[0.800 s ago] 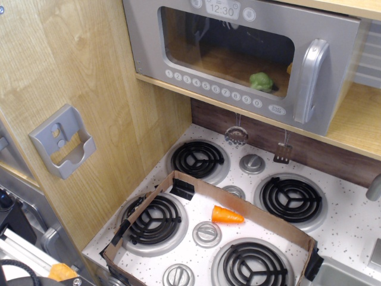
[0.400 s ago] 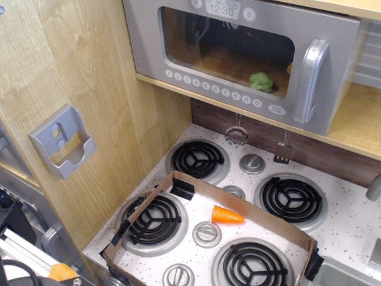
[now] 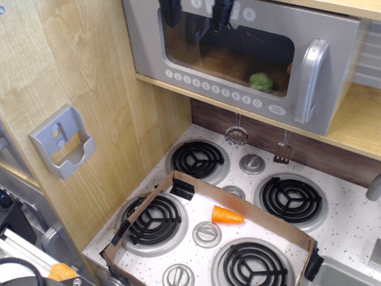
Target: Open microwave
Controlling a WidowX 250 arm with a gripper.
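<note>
Claw (image 3: 196, 12) tips poke in from the top edge, two dark fingers (image 3: 172, 11) hanging well apart in front of the upper part of the microwave (image 3: 238, 56) door, so it looks spread wide with nothing between them. One finger sits over the left end of the window, the other covers part of the clock display; whether either touches the door I cannot tell.

Microwave sits on a wooden shelf (image 3: 351, 128) at the top of the view, above the stove (image 3: 238, 202). Its grey door is shut flat, the silver handle (image 3: 311, 80) upright at the right side, well apart from both fingers. A row of round number buttons runs along the bottom of the door. Through the window a green lump (image 3: 261, 81) lies inside, toward the right.

Below, the bench is a white speckled stovetop with four black coil burners and round knobs between them. A low cardboard frame (image 3: 178, 190) lies across the front burners, and an orange carrot (image 3: 227, 215) rests inside it, between the burners. Two small utensils (image 3: 236, 134) hang under the shelf against the dark back panel. On the wooden side wall at left, a small grey holder (image 3: 63, 142) is mounted.
</note>
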